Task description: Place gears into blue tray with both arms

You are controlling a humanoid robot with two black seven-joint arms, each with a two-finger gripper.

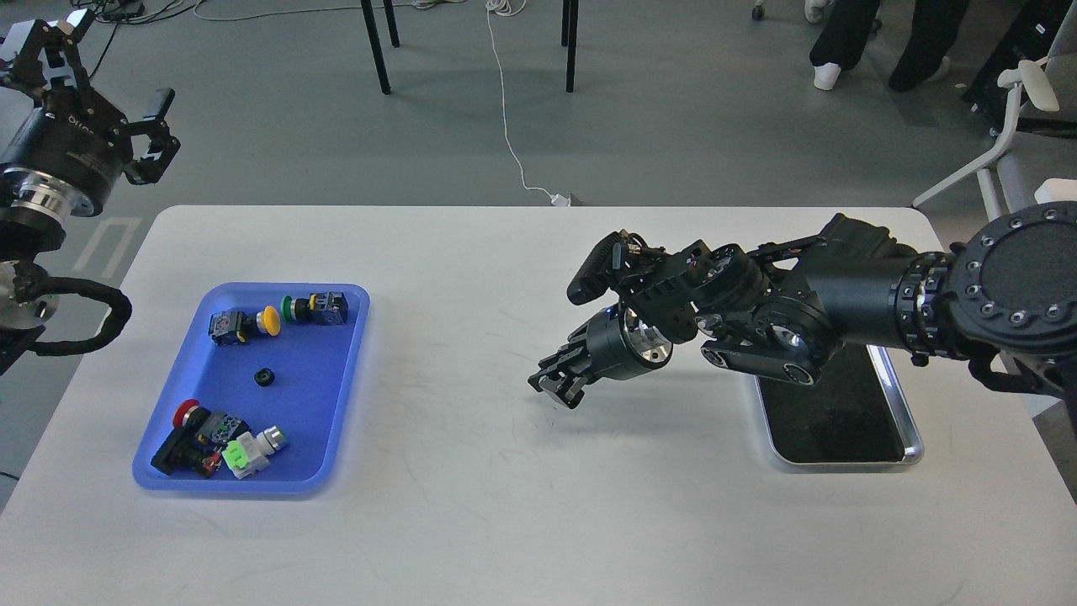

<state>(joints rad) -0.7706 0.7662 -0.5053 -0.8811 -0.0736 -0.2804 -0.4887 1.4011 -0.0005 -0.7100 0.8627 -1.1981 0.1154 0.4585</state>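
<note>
The blue tray (349, 353) lies at the table's left with one small black gear (265, 377) near its middle, among several push-button switches. My right gripper (555, 385) hovers over the table's centre, about halfway between the two trays, pointing left and down. Its fingers are drawn together, and the gear they closed on is hidden between them. My left gripper (105, 71) is raised off the table's far left corner, open and empty.
A shiny steel tray (904, 421) with a dark bottom sits at the right, partly under my right arm, and nothing shows in it. Switches with yellow (269, 320), green (287, 308) and red (185, 414) caps lie in the blue tray.
</note>
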